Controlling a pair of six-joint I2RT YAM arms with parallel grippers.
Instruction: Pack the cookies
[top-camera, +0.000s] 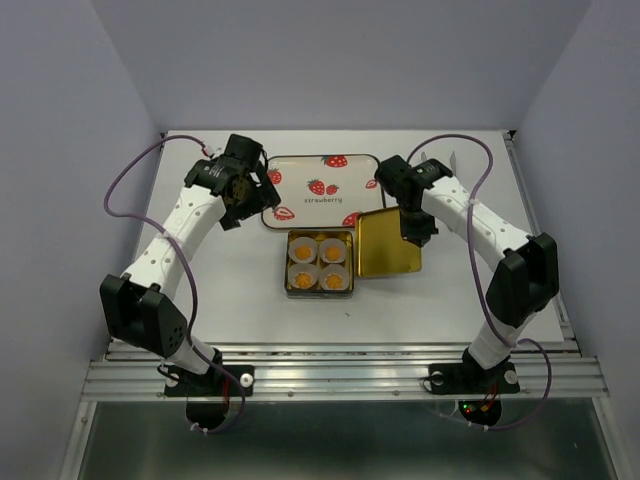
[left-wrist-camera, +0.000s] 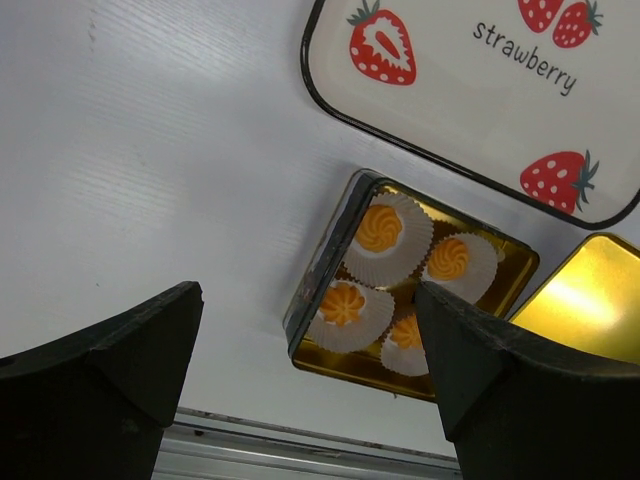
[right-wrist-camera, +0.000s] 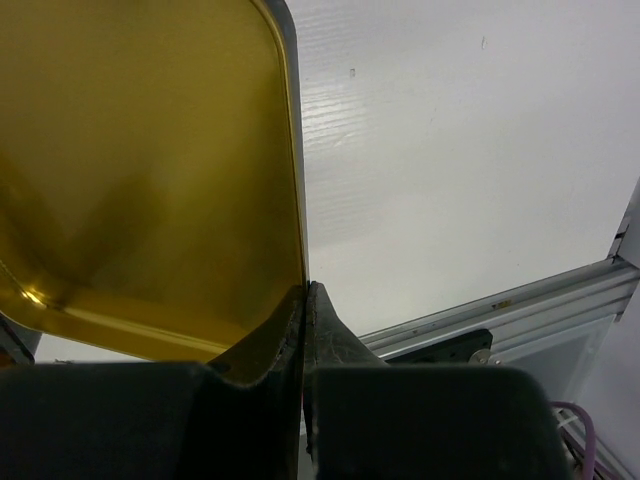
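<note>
1. The left arm (top-camera: 180, 228) reaches to the far left part of the white surface (top-camera: 235, 305). The left jaws are released and stand wide apart, with nothing between them. They hang above the surface, just beside the left end of the tray.
2. The tray (top-camera: 300, 168) lies at the far middle of the surface. It is white with a dark rim, printed red strawberries and the word "strawberry".
3. Just near of the tray stands a square tin (left-wrist-camera: 315, 275), gold inside, without its cover. In the left wrist view it shows between the two dark fingers.
4. The cookies (top-camera: 303, 250) are inside this tin. There are four, round and orange-yellow, and each sits in its own white pleated paper cup (left-wrist-camera: 395, 262). They are set two by two and fill the tin.
5. The lid (top-camera: 385, 245) is just right of the tin, with its gold inside turned up toward the top camera. Its left edge is very close to the right wall of the tin. I cannot tell if the lid touches the surface.
6. The right arm (top-camera: 470, 222) comes from the right side. The right jaws are clenched on the side wall of the lid, on its right side. In the right wrist view the thin metal wall goes down between the two dark fingers (right-wrist-camera: 335, 340).
</note>
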